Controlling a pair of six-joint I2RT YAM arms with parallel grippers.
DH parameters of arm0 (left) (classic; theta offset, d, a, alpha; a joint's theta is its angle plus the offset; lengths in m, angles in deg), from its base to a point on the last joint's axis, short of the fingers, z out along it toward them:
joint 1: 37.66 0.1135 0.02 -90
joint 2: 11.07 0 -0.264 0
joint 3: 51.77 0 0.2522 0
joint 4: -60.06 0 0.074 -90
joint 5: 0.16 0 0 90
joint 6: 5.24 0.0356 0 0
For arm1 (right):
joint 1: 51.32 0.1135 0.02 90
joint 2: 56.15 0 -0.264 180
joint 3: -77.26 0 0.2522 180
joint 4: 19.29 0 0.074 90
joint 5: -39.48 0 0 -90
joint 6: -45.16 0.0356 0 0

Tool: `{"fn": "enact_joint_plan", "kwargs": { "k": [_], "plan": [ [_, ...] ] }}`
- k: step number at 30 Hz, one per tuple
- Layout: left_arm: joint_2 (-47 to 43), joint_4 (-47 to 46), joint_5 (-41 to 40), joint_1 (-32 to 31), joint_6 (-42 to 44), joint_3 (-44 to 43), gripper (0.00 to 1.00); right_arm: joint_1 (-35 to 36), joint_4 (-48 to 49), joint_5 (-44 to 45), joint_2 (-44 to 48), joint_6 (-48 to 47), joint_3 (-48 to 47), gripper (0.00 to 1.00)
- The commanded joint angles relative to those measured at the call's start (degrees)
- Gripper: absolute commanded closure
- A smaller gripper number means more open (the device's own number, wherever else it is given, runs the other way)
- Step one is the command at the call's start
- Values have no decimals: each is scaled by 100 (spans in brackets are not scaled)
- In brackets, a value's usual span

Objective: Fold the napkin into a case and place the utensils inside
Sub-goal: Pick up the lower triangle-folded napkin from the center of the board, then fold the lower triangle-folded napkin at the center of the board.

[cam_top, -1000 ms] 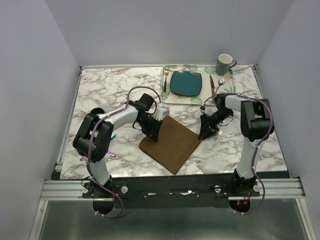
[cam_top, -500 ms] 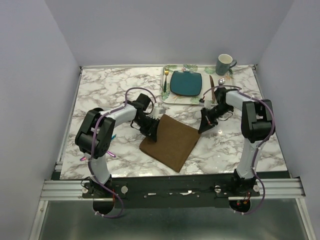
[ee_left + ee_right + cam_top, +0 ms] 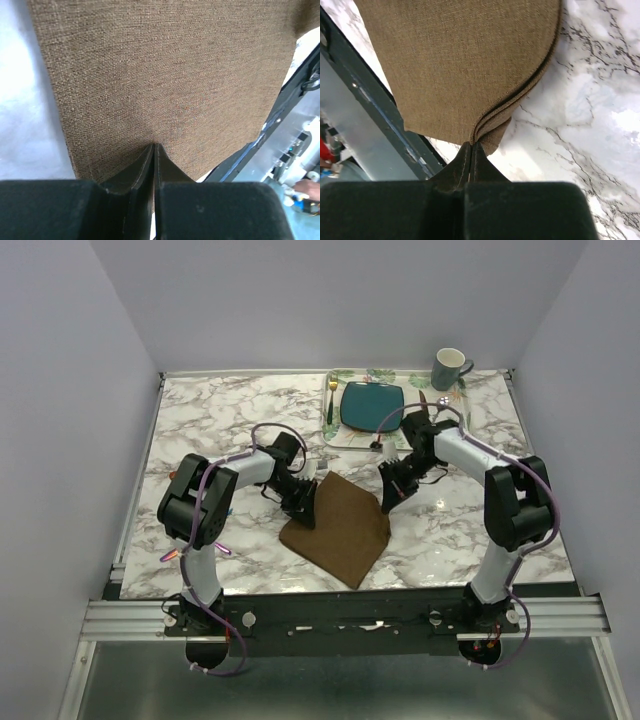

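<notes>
Holding the napkin (image 3: 345, 532) from two sides, I am working near the middle of the counter (image 3: 220, 420), toward its near edge. The left tool (image 3: 154, 149) is shut and pressing down on the cloth inside its left far edge, and the right tool (image 3: 471, 146) is gripping a doubled fold at its right far corner. The cloth is lying between the two tools and trailing toward the near edge. I am judging that the coming fold turns on a far-to-near line, with neither arm nearer.
</notes>
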Motion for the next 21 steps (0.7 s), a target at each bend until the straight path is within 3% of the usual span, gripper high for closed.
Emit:
{"fn": "enact_joint_plan", "kwargs": {
  "k": [1,13,21],
  "plan": [
    [208,-228,47,3,-210,165,87,453,244,430,283,-164,127,99],
    [208,-290,-138,29,-386,121,93,1693,1369,1510,416,-365,1040,99],
    [-3,-343,-234,398,-351,261,96,1782,1914,2750,-234,-883,901,100]
  ]
}}
